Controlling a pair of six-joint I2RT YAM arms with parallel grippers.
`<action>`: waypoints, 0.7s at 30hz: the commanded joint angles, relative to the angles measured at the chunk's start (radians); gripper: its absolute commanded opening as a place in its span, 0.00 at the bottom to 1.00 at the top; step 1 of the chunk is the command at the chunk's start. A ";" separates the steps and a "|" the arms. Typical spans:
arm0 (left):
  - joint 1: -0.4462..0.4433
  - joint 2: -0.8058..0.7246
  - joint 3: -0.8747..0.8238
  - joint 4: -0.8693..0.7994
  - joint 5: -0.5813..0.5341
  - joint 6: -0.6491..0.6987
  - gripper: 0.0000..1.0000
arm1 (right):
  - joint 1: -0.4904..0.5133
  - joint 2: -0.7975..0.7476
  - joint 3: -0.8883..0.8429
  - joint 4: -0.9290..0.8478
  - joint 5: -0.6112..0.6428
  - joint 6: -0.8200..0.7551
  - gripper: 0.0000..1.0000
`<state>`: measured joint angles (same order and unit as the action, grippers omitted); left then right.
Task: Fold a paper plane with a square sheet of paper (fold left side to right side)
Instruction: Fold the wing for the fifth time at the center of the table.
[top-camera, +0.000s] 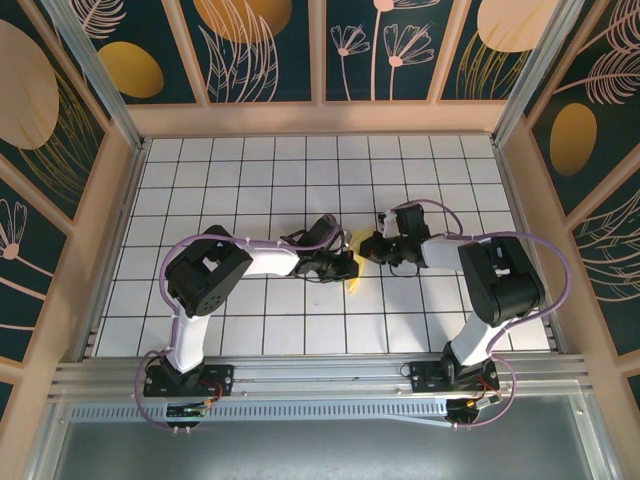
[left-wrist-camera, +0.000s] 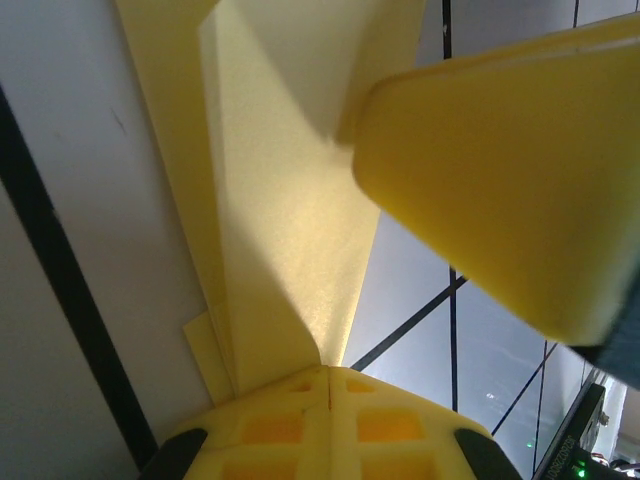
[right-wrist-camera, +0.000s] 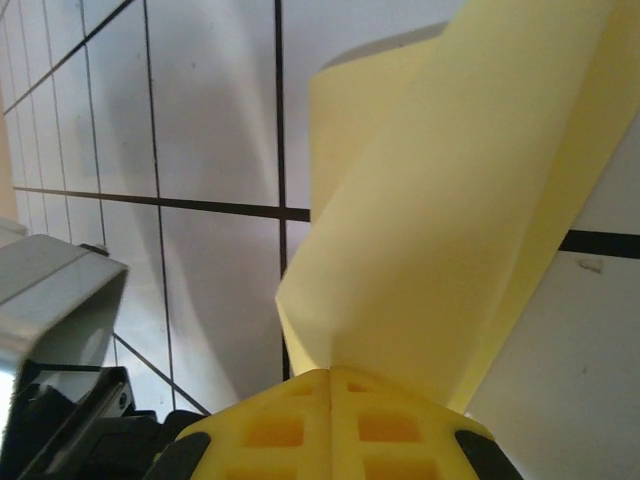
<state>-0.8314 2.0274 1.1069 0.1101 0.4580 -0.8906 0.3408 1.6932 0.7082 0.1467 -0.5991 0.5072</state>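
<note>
Near the middle of the tiled table (top-camera: 250, 170), the left hand (left-wrist-camera: 330, 372) and right hand (right-wrist-camera: 330, 372) face each other; each is pinched tight on the narrow, pale-yellow paper plane (left-wrist-camera: 280, 200) between them.

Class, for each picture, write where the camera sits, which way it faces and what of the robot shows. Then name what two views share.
Top external: above and behind the arms, facing down on the tiled table; both arms show, left gripper and right gripper at the folded yellow paper.
Left wrist: on the left arm, facing along its shut fingers at the paper.
Right wrist: on the right arm, facing along its shut fingers at the paper.
Shared: both wrist views show that paper pinched.
</note>
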 joint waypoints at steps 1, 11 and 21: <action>-0.006 0.056 -0.007 -0.110 -0.064 0.018 0.00 | 0.008 0.032 -0.008 0.019 0.031 -0.011 0.00; -0.009 0.059 -0.002 -0.133 -0.073 0.021 0.00 | -0.005 0.083 0.031 -0.024 0.105 -0.070 0.00; -0.009 0.064 0.001 -0.156 -0.085 0.027 0.00 | -0.058 0.124 0.091 -0.048 0.103 -0.114 0.00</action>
<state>-0.8345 2.0342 1.1267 0.1005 0.4129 -0.8822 0.3206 1.7775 0.7677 0.1188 -0.5945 0.4412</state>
